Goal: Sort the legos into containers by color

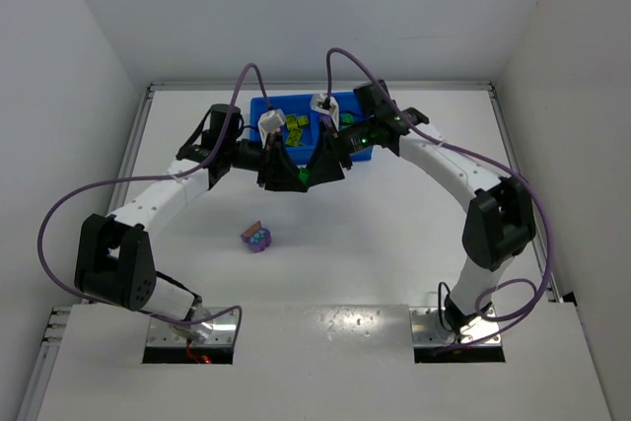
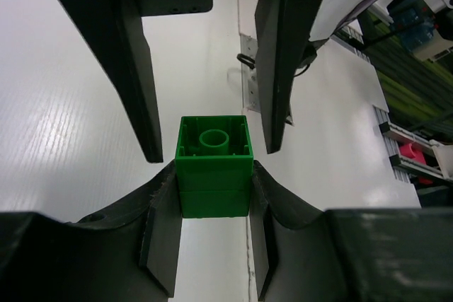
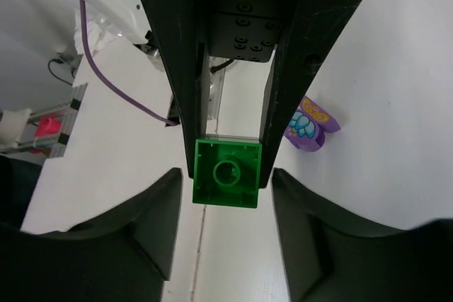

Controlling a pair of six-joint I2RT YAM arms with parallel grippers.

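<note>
Left gripper [image 2: 214, 172] clenched on green lego [image 2: 214, 192], which is seated between its fingertips. Right gripper [image 3: 226, 175] spread wide, fingers flanking the same brick, clear of its sides. Purple lego [image 3: 311, 126] on table [image 1: 394, 244], beyond right jaws and off to one side. Blue tray [image 1: 262, 111] just behind both jaws, yellow-green legos [image 1: 296, 127] inside.

Blocked on the near side of the blue tray [image 1: 259, 106] by left gripper [image 2: 214, 178] and right gripper [image 3: 226, 178] set nose to nose around a green brick [image 2: 214, 143]; free across the table [image 1: 394, 244], except at the purple brick [image 1: 258, 238]
</note>
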